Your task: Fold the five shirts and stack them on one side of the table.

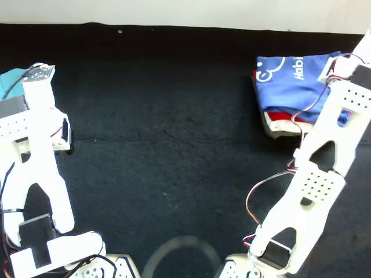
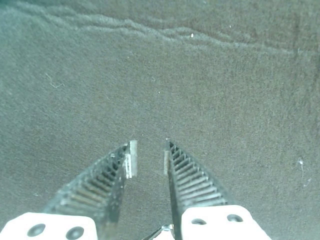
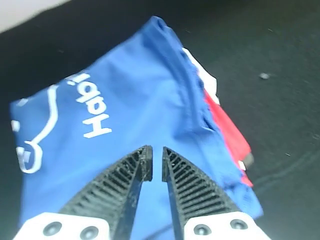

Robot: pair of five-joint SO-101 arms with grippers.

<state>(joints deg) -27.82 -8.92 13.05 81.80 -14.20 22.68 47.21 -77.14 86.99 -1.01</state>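
The right jaws stand slightly apart with a narrow gap and hold nothing; they hang just above the blue shirt [image 3: 115,115]. The left jaws are also parted, empty, and point down at the bare dark surface [image 2: 225,90].

The blue shirt is folded and lies on top of a stack [image 1: 290,87] at the far right side of the surface. It carries white print and a white outline drawing, and its folded edge shows a seam. A red shirt [image 3: 227,130] lies under it, projecting at one side. White fabric edges [image 1: 278,128] show in the stack's lower layers.

A teal shirt [image 1: 11,81] lies at the far left edge, partly behind the left arm [image 1: 35,150]. A shallow crease [image 2: 150,30] runs across the surface.
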